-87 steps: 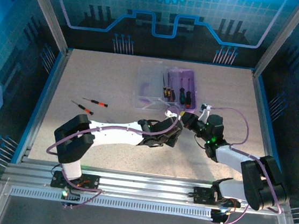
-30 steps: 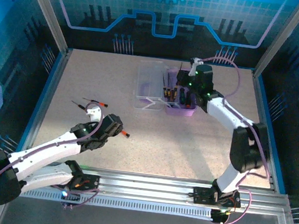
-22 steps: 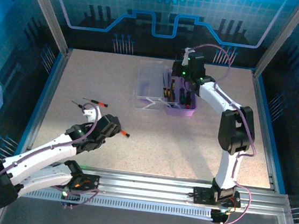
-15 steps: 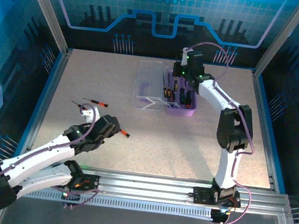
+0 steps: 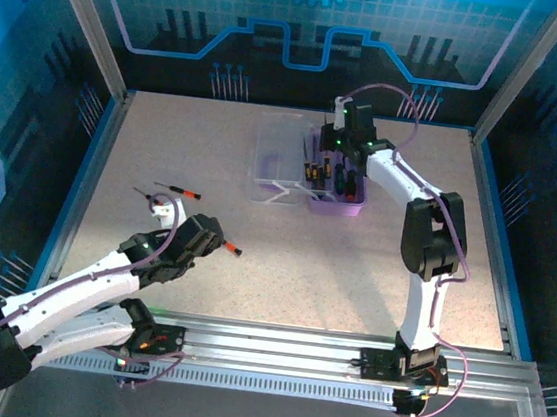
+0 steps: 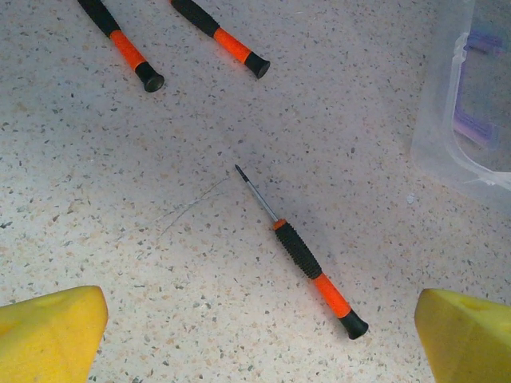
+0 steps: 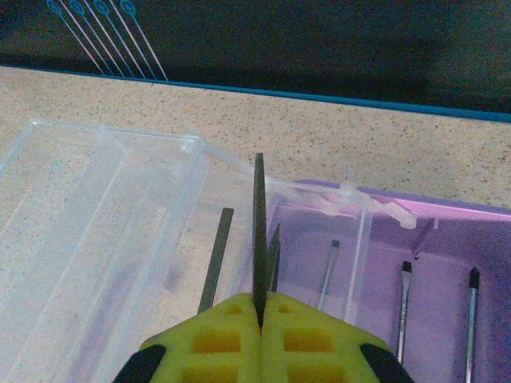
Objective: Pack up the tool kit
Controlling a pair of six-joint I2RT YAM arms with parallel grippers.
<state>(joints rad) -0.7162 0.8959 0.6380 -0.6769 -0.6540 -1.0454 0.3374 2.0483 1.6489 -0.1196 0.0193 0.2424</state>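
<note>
While the left gripper (image 6: 257, 335) hangs with its yellow fingertips (image 6: 48, 335) spread wide and nothing between them, a loose screwdriver (image 6: 307, 259) with an orange and black handle lies on the speckled table (image 5: 351, 277) just beyond that gap, its tip pointing to the upper left of the wrist view. Two more screwdrivers (image 6: 128, 52) in the same colours lie near each other further off, apart from it, with bare tabletop around all three. At the right edge of the same view a corner of the clear lid (image 6: 463, 120) shows, well apart from the loose tool.

Toward the far side of the table the tool kit (image 5: 337, 207) lies open, the clear lid flat on the left and the purple base (image 7: 431, 231) on the right. The right gripper (image 7: 259, 307) hovers above the case, roughly where lid meets base, its yellow pads (image 7: 215, 335) pressed together on a thin dark shaft (image 7: 259, 215) that stands straight out from the seam between them. Slim blades (image 7: 403, 307) lie side by side in the purple base; from above, orange-black handles and one green handle (image 5: 346, 183) show there.

Any lettering on the tools or the case is too small to read. The dark back wall (image 5: 309, 31) carries printed blue circuit lines and part of a gear outline. A blue strip (image 7: 359, 102) borders the table's far edge just behind the case. Wide bare table lies between the case and the near rail (image 5: 273, 344), and to the case's right
</note>
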